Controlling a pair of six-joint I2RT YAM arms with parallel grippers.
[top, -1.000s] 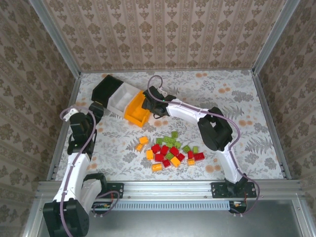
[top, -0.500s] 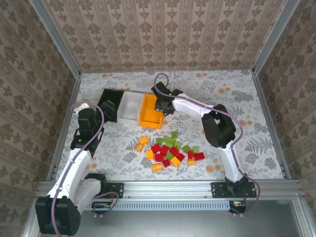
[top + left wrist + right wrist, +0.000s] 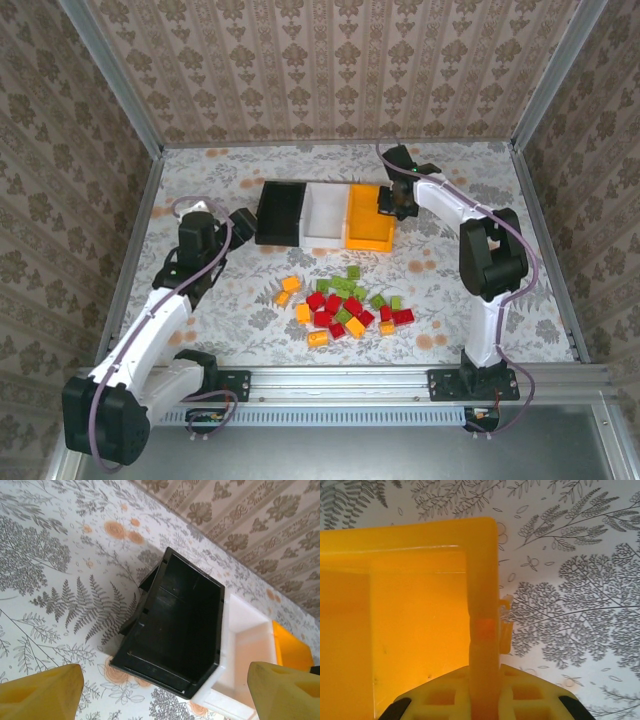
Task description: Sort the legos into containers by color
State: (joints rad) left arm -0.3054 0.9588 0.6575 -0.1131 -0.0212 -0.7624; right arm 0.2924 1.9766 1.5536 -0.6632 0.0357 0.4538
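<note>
After the right hand (image 3: 388, 203), clamped on the orange bin's (image 3: 366, 242) wall, dragged the bins (image 3: 325, 238) rightward, sorting could begin.

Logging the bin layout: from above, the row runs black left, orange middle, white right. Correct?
Not quite. The top external view shows the white bin in the middle and the orange bin on the right; the black bin is on the left, as you said.

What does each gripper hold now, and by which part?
The right gripper holds the orange bin by one side wall, jaws astride it. The left gripper holds nothing.
</note>
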